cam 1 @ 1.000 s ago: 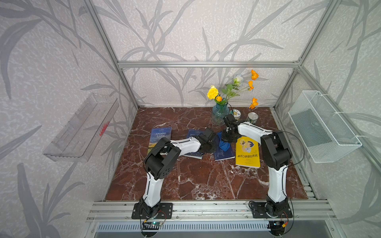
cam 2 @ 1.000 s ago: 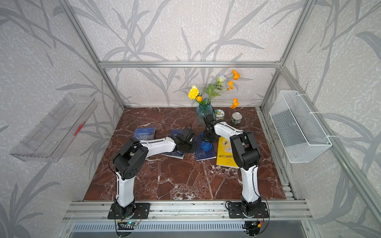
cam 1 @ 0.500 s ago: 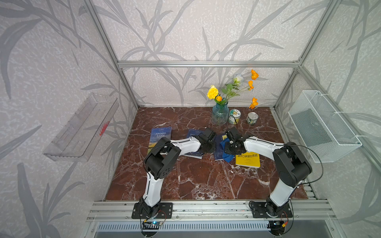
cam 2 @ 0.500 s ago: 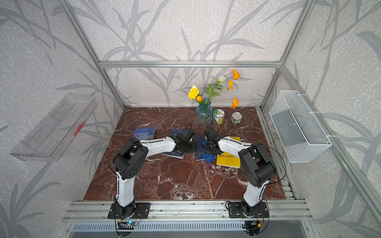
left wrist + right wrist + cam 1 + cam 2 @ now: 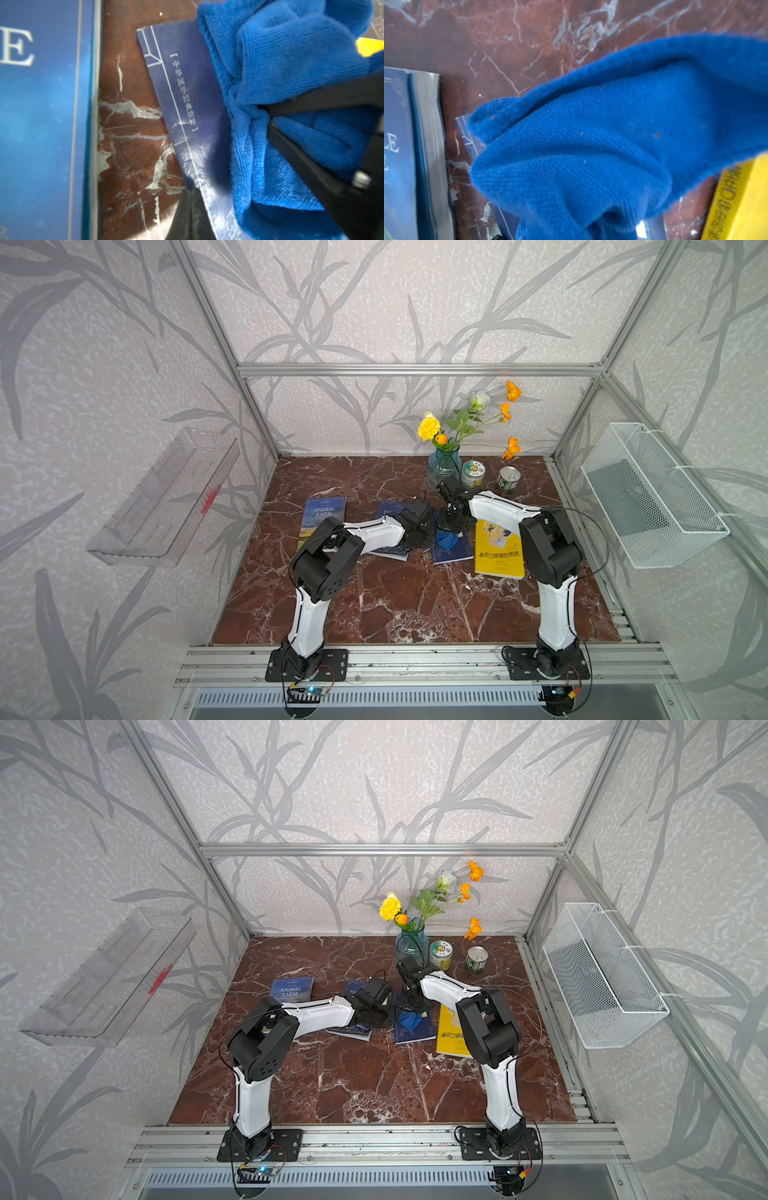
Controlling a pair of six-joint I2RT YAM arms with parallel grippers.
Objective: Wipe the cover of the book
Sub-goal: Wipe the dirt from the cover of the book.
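Now, in both top views, the right tool (image 5: 451,526) stays clamped on the blue cloth (image 5: 448,540). The cloth lies bunched about the middle of the dark blue book (image 5: 457,551), near the centre of the bench (image 5: 395,605). Half a second ago the right arm was stretched low and the cloth sat near the book's 6 o'clock edge. It has since been drawn back toward 12 o'clock, elbow raised again, much as a full second ago. We read that as one stroke out and back, so wiping is under way, though we cannot say how much of the cover is done. The left tool (image 5: 419,533), fingers together, has not moved from the book's 9 o'clock side. A yellow book (image 5: 496,551) lies at 3 o'clock.

From the left wrist, we see the pressed-together tips resting at the book's edge (image 5: 182,93), apparently pinning it. The cloth (image 5: 280,72) hides the cover beyond the printed strip.

From the right wrist, cloth (image 5: 591,155) fills the picture. Only a corner of the book (image 5: 467,133) peeks out, and the tool's fingers are hidden.
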